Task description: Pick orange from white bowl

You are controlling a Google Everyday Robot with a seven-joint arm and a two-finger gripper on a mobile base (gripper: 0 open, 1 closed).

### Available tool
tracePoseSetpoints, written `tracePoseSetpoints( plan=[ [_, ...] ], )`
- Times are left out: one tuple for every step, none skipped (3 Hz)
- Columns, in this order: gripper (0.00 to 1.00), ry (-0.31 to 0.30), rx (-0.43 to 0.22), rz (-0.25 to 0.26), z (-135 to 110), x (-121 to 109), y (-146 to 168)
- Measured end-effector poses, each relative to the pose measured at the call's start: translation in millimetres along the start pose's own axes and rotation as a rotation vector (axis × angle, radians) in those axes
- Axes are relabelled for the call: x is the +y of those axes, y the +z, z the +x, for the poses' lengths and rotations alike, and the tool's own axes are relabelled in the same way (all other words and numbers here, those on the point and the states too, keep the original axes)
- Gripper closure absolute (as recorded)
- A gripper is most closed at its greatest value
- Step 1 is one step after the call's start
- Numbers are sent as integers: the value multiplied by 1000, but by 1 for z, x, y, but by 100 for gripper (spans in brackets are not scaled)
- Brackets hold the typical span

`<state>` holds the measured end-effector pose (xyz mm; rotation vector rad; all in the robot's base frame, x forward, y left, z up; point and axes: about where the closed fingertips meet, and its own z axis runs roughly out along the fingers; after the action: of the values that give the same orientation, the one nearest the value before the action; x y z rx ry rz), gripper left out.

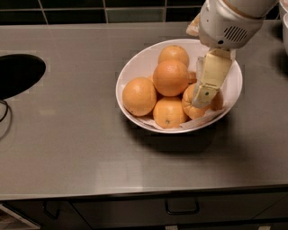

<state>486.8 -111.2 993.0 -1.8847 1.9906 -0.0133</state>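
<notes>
The white bowl sits on the grey counter, lined with crumpled white paper and holding several oranges. The orange, deeper reddish-orange and smooth, lies on top of the pile in the middle. My gripper reaches down into the bowl's right half from the upper right. Its cream tip lies just right of that orange, over a ribbed orange with a puckered look. Another orange with a stem mark lies at the front, a paler one at the left, one at the back.
A dark round sink opening is cut into the counter at the left. Dark tiles run along the back wall. A drawer handle shows below the counter's front edge. A white object's edge shows at the far right.
</notes>
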Motion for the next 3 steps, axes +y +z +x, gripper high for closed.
tracePoseSetpoints(
  plan=[
    [0, 5, -6, -29, -9, -4, 14],
    [0, 8, -9, -47, -15, -6, 21],
    [3, 14, -6, -60, -17, -8, 28]
  ],
)
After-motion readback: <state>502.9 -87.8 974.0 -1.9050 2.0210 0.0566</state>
